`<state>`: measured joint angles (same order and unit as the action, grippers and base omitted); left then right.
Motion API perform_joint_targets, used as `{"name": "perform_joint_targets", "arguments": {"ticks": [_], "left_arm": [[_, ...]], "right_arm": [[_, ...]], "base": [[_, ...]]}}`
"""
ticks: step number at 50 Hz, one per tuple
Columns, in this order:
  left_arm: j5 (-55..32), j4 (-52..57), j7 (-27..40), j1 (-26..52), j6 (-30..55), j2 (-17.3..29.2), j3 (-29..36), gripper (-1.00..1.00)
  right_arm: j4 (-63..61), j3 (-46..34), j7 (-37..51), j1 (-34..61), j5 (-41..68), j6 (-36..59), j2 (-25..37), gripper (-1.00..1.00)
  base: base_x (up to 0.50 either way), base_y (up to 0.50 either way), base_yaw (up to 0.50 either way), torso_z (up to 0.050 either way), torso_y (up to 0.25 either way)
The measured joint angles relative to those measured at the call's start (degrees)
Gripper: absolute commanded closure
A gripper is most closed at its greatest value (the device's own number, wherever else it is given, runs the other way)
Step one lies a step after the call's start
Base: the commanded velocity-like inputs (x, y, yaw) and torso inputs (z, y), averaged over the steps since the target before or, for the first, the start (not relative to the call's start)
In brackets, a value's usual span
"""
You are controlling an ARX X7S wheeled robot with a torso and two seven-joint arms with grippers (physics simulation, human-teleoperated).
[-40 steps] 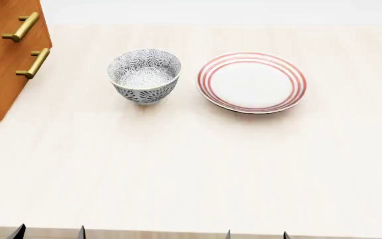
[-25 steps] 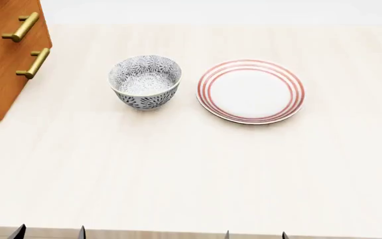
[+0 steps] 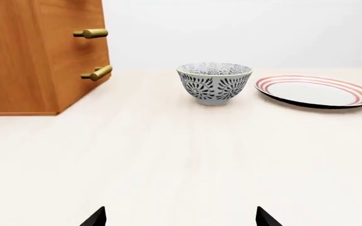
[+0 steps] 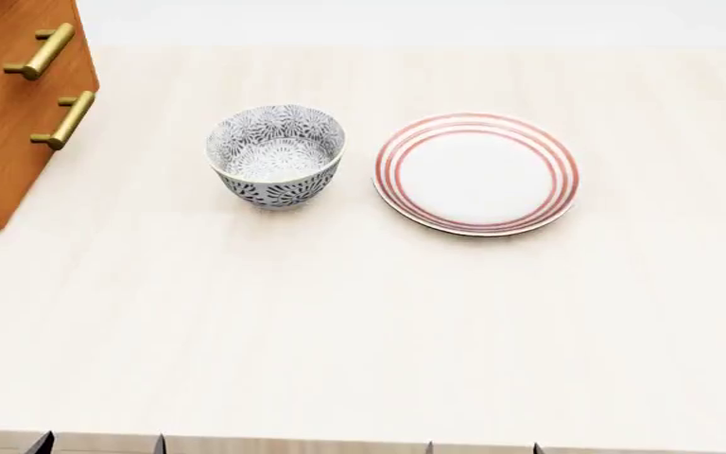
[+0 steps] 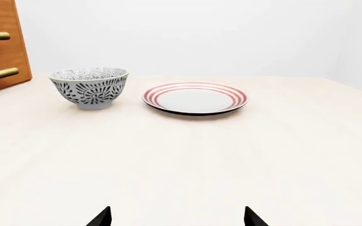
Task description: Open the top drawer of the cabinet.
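Note:
The cabinet (image 4: pixel 4 132) is an orange-brown wooden chest at the table's far left, also seen in the left wrist view (image 3: pixel 36 56). Only two of its brass bar handles (image 4: pixel 42 52) (image 4: pixel 67 120) show. Its upper part is cut off by the frame edge, so the top drawer is out of view. My left gripper (image 4: pixel 98 445) (image 3: pixel 181 219) and right gripper (image 4: pixel 484 447) (image 5: pixel 177 217) sit at the near table edge, far from the cabinet. Both are open with nothing between the fingertips.
A blue-patterned bowl (image 4: pixel 275 156) stands right of the cabinet. A white plate with red rings (image 4: pixel 476 173) lies right of the bowl. The pale table (image 4: pixel 363 322) stretches between them and my grippers.
The bowl and plate dropped slightly lower in the head view after the earliest frame, then stayed put. My fingertips have sunk a little toward the bottom edge. The cabinet has not moved.

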<state>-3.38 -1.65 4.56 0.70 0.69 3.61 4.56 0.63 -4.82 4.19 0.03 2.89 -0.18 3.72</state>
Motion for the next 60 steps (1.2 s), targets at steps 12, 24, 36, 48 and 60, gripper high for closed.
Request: {"name": "perform_joint_targets", "arguments": {"ticks": [12,24,36,48,60], "left_arm": [[-1.22,0.3,1.12,0.09,1.01,1.03,1.27,-1.0],[-2.13,0.59,2.09,0.13,1.37,1.93,2.31,-1.0],[-2.91,0.62,2.98,0.26,1.35,2.73,3.29,-1.0],[-3.64,0.33,3.77,0.43,1.16,3.39,4.18,-1.0],[-4.32,0.33,4.47,0.42,1.05,4.04,4.89,-1.0]], "right_arm": [[0.24,-1.23,1.15,0.1,1.0,-0.16,0.99,-1.0],[0.22,-2.26,2.14,0.16,1.85,-0.28,1.83,-1.0],[0.15,-3.19,3.04,0.27,2.66,-0.33,2.62,-1.0],[0.17,-3.97,3.77,0.38,3.57,-0.37,3.33,-1.0],[-0.53,-4.86,3.26,0.01,5.16,-2.07,4.04,-1.0]], "base": [[0.0,0.0,0.0,0.037,0.0],[0.0,0.0,0.0,0.05,0.0],[0.0,0.0,0.0,0.05,0.0],[0.0,0.0,0.0,0.029,0.0],[0.45,-0.07,0.0,0.0,0.0]]}}
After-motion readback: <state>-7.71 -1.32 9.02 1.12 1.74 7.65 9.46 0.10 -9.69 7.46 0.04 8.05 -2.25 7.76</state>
